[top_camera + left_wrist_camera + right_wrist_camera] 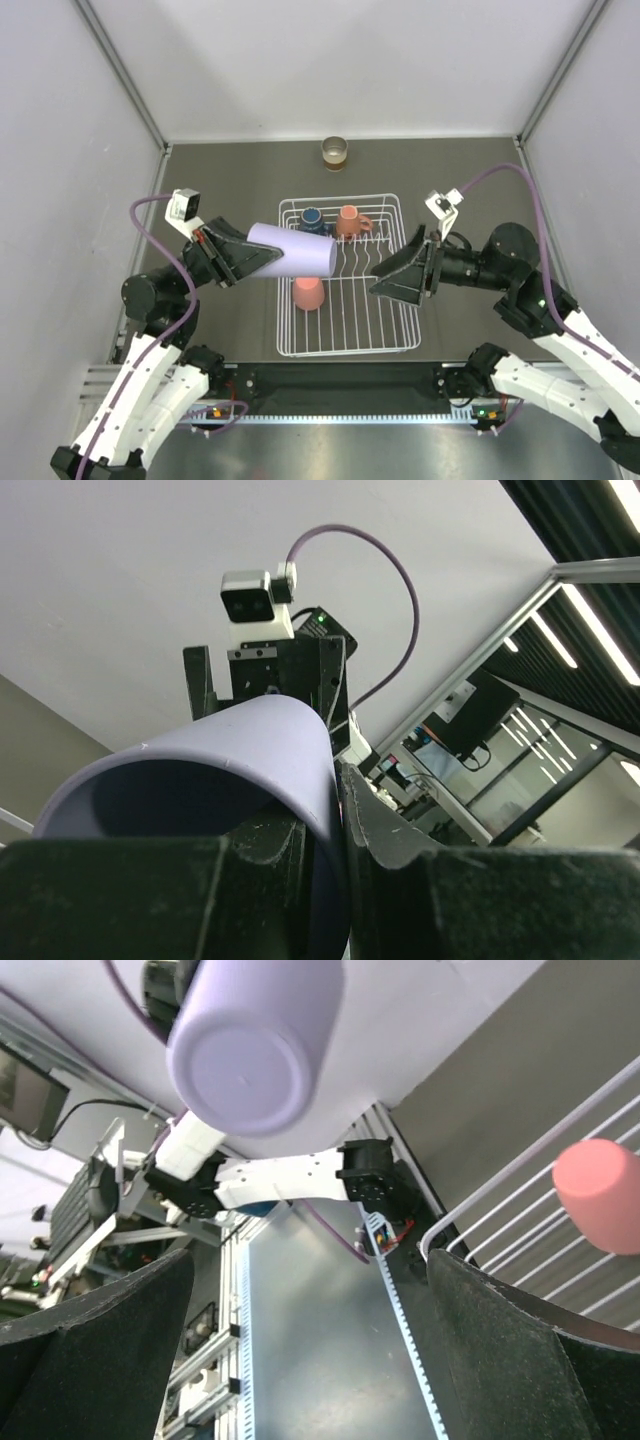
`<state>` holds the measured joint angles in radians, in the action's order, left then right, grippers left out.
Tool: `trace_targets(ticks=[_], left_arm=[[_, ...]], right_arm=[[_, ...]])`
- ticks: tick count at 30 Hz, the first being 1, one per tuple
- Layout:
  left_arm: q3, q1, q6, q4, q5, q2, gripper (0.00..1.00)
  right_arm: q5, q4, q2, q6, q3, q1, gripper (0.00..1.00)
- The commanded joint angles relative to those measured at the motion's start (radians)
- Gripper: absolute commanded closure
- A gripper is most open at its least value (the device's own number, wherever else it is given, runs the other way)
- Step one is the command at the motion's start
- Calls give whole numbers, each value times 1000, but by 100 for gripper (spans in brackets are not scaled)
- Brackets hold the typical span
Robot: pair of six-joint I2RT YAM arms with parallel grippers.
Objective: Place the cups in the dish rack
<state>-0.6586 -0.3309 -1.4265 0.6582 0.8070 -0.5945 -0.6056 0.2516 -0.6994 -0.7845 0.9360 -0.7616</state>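
Dark grey tabletop (220,170) boxed in by plain white panels (340,60) at 9, 12 and 3 o'clock, with metal posts (126,80) slanting in from 11 and 1 o'clock. Outside the enclosure, in the left wrist view, long ceiling light strips (600,620) at 2 o'clock and a dark monitor (470,715) at 3 o'clock.

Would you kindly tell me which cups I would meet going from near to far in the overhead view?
Pink tumbler → lavender tumbler in the left pincer → blue mug and salmon-pink mug side by side → shiny brownish cup beyond the white wire dish rack.
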Motion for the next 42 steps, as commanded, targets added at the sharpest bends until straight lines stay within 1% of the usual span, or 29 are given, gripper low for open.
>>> trace_targets(ticks=[1, 2, 6, 9, 11, 16, 18, 20, 26, 31, 32, 37, 42], left_arm=[[46, -23, -70, 210, 3, -7, 100], [54, -36, -74, 240, -8, -8, 100], [89, -63, -77, 276, -32, -18, 100], [114, -80, -81, 294, -55, -16, 100], [125, -86, -80, 291, -66, -14, 100], [152, -91, -75, 285, -100, -4, 100], [155, -91, -71, 275, -101, -4, 100], [162, -91, -65, 245, -121, -1, 100], [200, -91, -72, 227, -184, 24, 100], [235, -91, -98, 242, -198, 28, 100], [234, -92, -100, 245, -198, 30, 100], [231, -92, -104, 239, -195, 39, 100], [232, -92, -101, 227, -193, 48, 100]], right_arm=[[-39, -173, -29, -58, 6, -31, 0], [-33, -172, -40, -55, 20, -38, 0], [0, -187, -90, -18, 47, -88, 0], [59, -169, -138, 20, 87, -123, 0], [108, -158, -169, 39, 116, -151, 0], [158, -219, -216, 53, 133, -200, 1], [174, -244, -224, 57, 141, -214, 0], [193, -271, -232, 60, 142, -232, 0], [273, -308, -238, 83, 136, -274, 0], [328, -307, -291, 108, 171, -320, 10], [336, -307, -301, 113, 176, -327, 14], [389, -313, -327, 134, 193, -358, 18], [400, -319, -333, 137, 199, -364, 23]])
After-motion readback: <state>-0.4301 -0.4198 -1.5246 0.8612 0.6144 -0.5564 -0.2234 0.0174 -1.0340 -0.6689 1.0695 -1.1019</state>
